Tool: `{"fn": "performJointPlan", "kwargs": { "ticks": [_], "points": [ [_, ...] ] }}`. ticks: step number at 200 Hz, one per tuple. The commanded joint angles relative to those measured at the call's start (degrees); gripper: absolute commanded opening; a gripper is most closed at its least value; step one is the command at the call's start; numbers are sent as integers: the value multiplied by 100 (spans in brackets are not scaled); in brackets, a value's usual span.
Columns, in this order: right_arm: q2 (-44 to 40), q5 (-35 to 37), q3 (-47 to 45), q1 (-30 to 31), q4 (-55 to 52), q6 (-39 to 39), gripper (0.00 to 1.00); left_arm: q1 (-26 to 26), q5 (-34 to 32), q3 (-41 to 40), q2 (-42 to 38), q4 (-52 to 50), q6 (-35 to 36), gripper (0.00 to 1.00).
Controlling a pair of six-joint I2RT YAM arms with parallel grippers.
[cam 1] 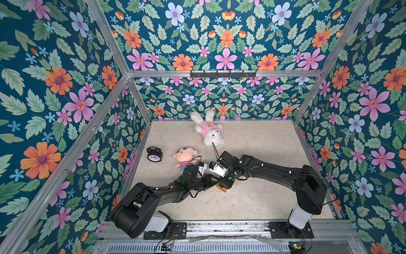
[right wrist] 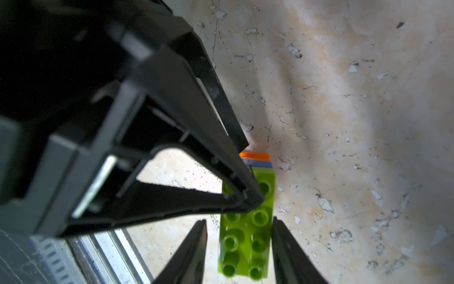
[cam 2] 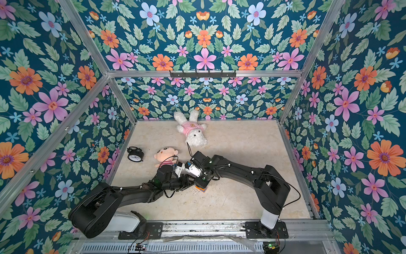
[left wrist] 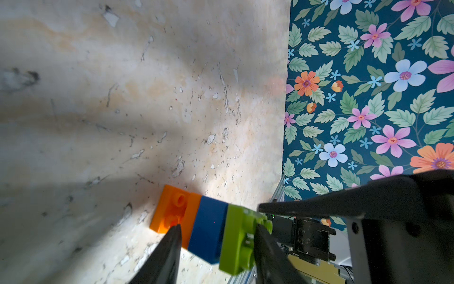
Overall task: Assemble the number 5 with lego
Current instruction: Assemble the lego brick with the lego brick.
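We seat the green brick (right wrist: 245,241) atop the stack (left wrist: 208,221); left gripper (left wrist: 217,227) pinches that stack, right gripper (right wrist: 238,220) straddles it slack; next, we likely withdraw without tipping it.

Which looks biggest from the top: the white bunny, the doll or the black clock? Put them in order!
In a top view:
1. white bunny
2. doll, partly hidden behind an arm
3. black clock
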Motion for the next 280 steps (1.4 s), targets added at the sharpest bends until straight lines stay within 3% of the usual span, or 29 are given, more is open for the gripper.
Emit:
{"fn": "performJointPlan", "kwargs": {
  "ticks": [1, 46, 87, 149, 198, 280],
  "points": [
    [-30, -35, -39, 11, -49, 58, 49, -2, 7, 10, -11, -105, 104, 52],
    [-253, -119, -343, 10, 279, 236, 49, -28, 100, 40, 14, -120, 174, 51],
    [-301, -285, -553, 11, 358, 434, 39, -55, 71, 98, 35, -184, 217, 50],
    [-359, -180, -503, 11, 359, 677, 46, -116, 12, 94, -12, -228, 223, 53],
    [-333, -173, -545, 10, 475, 854, 47, -143, -108, 74, -116, -331, 221, 47],
    [-218, -354, -718, 9, 383, 898, 38, -263, -101, 38, -14, -423, 322, 44]
  ]
}}
